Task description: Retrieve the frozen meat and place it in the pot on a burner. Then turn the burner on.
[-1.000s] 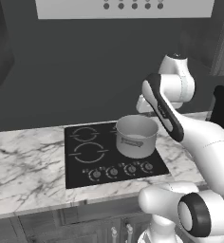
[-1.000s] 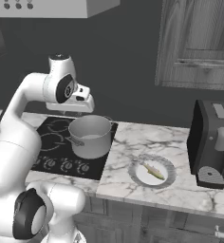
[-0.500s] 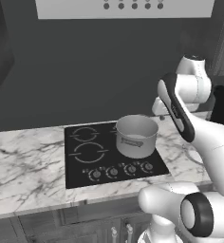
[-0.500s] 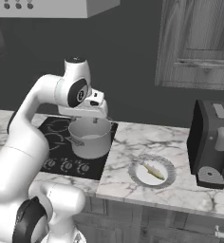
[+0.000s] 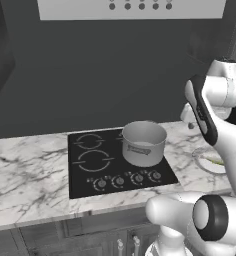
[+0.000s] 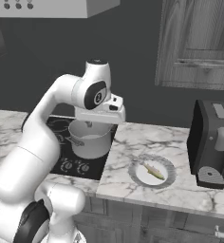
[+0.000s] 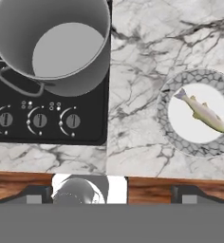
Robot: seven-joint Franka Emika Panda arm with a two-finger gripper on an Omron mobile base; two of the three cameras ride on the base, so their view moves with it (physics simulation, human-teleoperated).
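The hand (image 7: 111, 191) hangs over the bench (image 7: 142, 57), its tips spread wide with nothing between them. Below it, toward one side, the pot (image 7: 80, 78) stands empty on the right part of the hob (image 7: 92, 118), touching a burner, with the knobs (image 7: 40, 120) in a row in front of it. On the other side, well apart from the pot, the meat (image 7: 202, 113) lies on a plate (image 7: 176, 142) on the marble.
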